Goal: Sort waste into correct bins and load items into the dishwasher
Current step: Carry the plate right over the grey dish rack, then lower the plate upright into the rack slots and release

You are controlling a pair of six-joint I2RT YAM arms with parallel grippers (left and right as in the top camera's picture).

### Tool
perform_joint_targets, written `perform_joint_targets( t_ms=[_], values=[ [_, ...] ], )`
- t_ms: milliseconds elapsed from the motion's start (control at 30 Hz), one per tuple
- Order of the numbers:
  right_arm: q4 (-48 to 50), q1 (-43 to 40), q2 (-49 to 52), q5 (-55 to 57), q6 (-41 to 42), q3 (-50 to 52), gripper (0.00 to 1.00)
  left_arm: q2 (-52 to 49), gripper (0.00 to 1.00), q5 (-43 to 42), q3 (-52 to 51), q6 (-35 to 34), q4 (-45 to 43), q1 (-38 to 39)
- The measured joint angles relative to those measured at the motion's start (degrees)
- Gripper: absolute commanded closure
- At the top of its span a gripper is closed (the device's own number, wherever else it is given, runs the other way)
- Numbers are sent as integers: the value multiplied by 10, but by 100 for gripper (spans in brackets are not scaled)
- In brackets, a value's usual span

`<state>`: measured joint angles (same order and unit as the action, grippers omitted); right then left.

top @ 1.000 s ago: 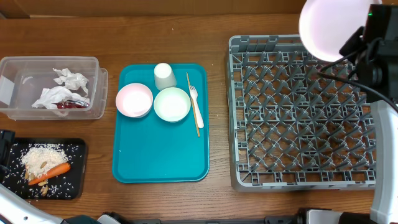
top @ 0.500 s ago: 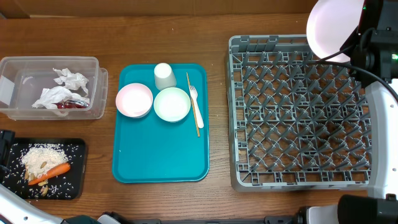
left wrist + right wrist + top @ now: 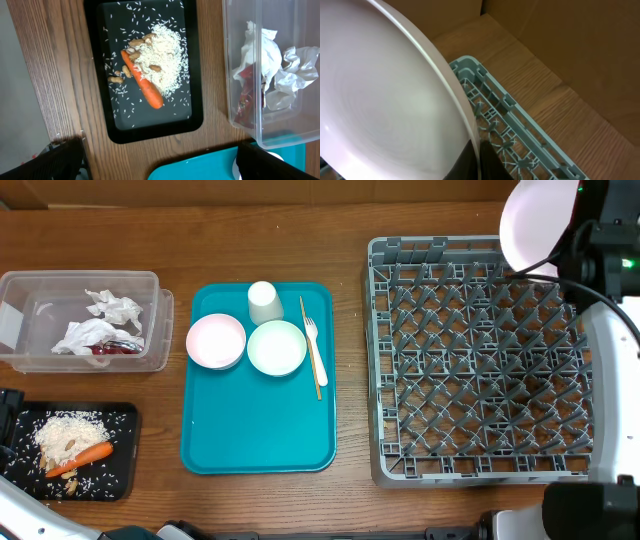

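Nearest on the counter (image 3: 160, 480), the black tray (image 3: 125, 420) holds rice (image 3: 68, 430) and the carrot (image 3: 85, 457), which lies against the heap's edge. The left tool (image 3: 160, 162) hangs above this area, fingers spread wide and gripping nothing. On the teal tray (image 3: 255, 430), at its far end, sit the pink bowl (image 3: 215, 340) and white bowl (image 3: 276, 347), side by side. The cup (image 3: 264, 301) stands behind them, with the fork (image 3: 310, 327) and wooden stick (image 3: 315, 375) just to the right. The clear tub (image 3: 30, 290) contains crumpled napkins (image 3: 100, 320) and the red wrapper (image 3: 115, 348). The grey rack (image 3: 480, 380) stands right of the teal tray, with no dish seated among its pegs. Over its far right corner, the right tool (image 3: 575, 230) is clamped on the rim of a pale pink plate (image 3: 535, 225), tilted on edge. Contact with the rack cannot be determined
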<state>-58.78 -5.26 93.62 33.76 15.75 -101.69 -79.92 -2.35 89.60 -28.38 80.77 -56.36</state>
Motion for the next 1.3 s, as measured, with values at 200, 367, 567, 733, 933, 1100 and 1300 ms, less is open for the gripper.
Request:
perform_joint_targets(
  t_ms=[200,367,567,733,933,1100,1300],
  values=[
    [2,0,33,8,-8,0,96,0,0,0,0,0,0,0],
    [-10,7,61,2,-8,0,96,0,0,0,0,0,0,0],
    [-32,51,66,2,-7,0,96,0,0,0,0,0,0,0],
    [-54,73,66,15,11,0,96,0,0,0,0,0,0,0],
    [-68,72,66,26,29,3,96,0,0,0,0,0,0,0],
    [-64,72,66,27,40,43,96,0,0,0,0,0,0,0],
    [-49,72,67,37,42,56,96,0,0,0,0,0,0,0]
  ],
)
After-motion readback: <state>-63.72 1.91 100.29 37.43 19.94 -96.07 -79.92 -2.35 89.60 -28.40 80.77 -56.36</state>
